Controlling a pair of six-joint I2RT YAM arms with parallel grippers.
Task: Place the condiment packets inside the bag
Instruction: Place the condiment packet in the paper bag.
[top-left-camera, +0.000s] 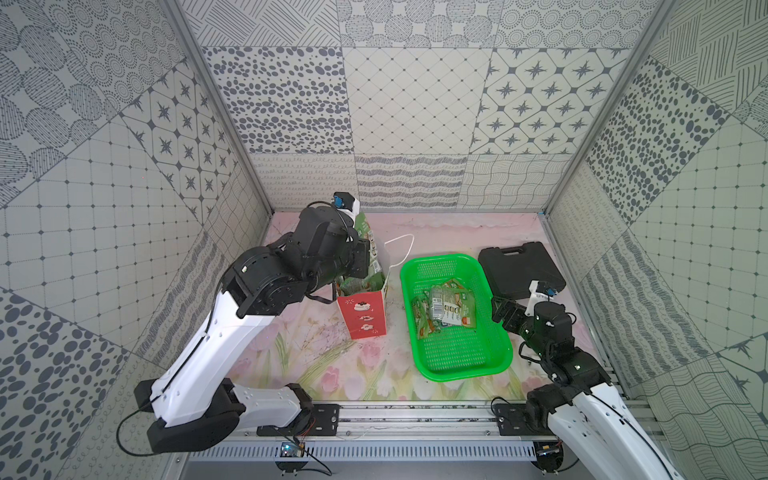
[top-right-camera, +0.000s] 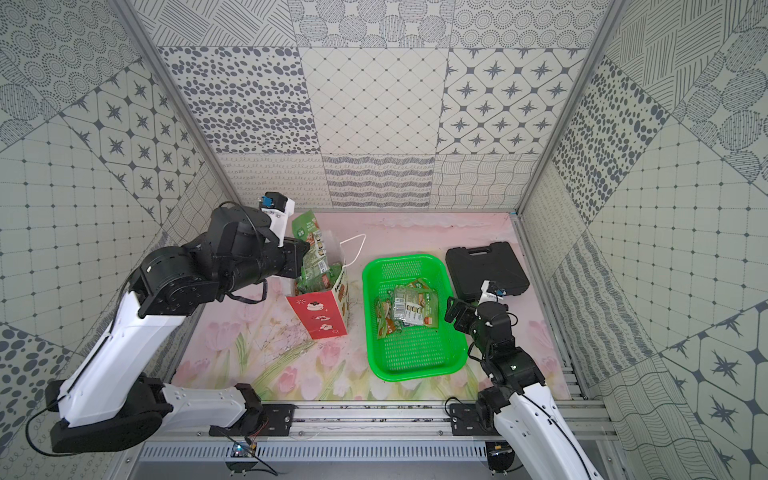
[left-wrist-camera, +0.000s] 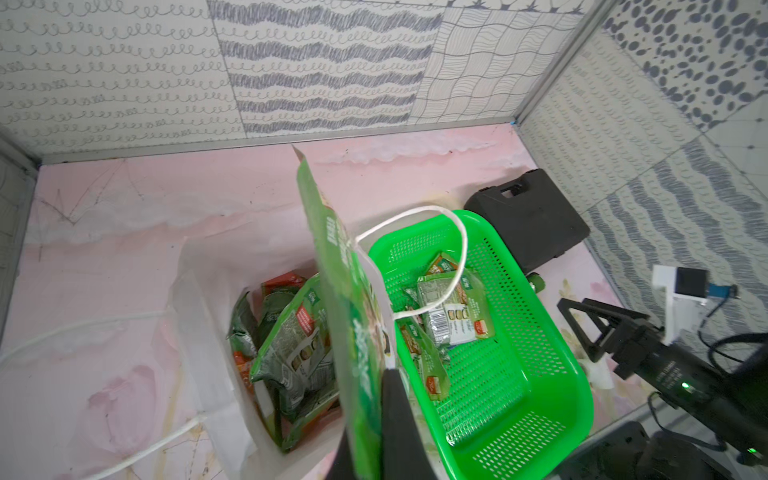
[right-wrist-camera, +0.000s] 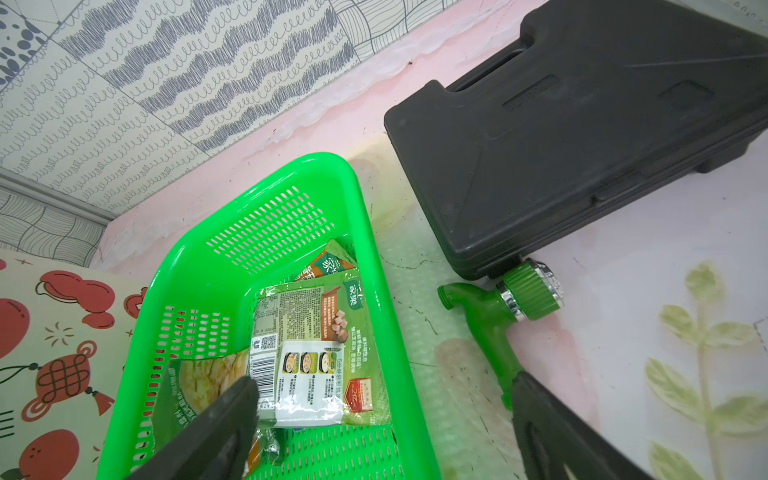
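Green packets (right-wrist-camera: 299, 316): perhaps 4 in basket (right-wrist-camera: 232, 195).

**Bag** (top-left-camera: 365, 312): red-and-white paper with white cord handles, standing open at the 10 o'clock of the counter (top-left-camera: 316, 357). Several green packets (left-wrist-camera: 286, 357) lie inside. One large packet (top-right-camera: 309, 232) stands on edge above its mouth. Other packets (top-left-camera: 446, 309) lie heaped in the green basket (top-left-camera: 457, 365) at the bag's 3 o'clock.

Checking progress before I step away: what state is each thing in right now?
Bag: standing, open, several packets inside.
Held packet: upright at the bag's mouth, not released.
Left tool: shut on the held packet.
Basket: upright, a few packets left in it.
Right tool: open, empty, at the basket's edge.
Black case: closed, lying flat.
Green nozzle: lying beside the case.
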